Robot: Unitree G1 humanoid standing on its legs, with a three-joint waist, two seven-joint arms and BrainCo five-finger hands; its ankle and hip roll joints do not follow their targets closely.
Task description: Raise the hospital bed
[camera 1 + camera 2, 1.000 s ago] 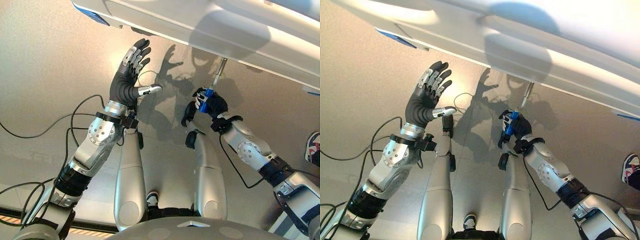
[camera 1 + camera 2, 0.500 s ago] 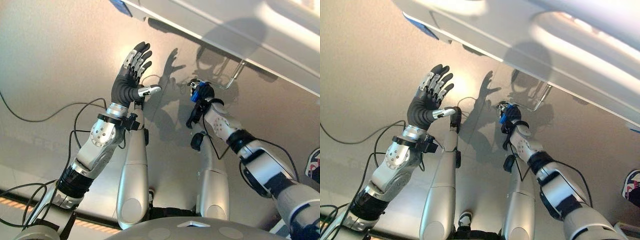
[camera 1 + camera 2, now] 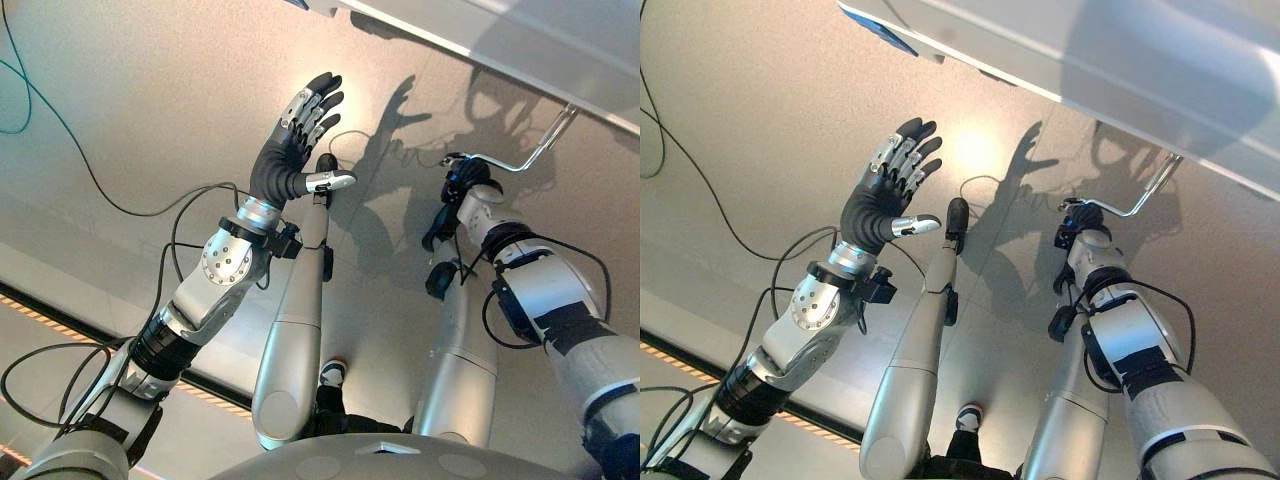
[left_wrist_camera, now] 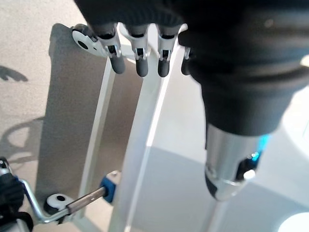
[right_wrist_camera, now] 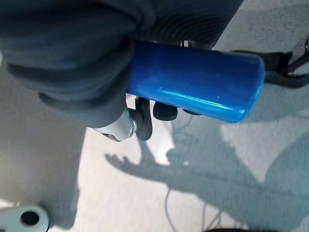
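Blue crank grip (image 5: 193, 82) inside right hand (image 5: 72, 63).

The hospital bed (image 3: 1060, 60), a pale grey-white frame, is stretching across the scene from 11 o'clock to 3 o'clock. Its bent metal crank (image 3: 535, 150) is sticking out from under the frame at about 2 o'clock, and the right robot hand (image 3: 462, 180) is gripping its blue handle (image 5: 193, 87).
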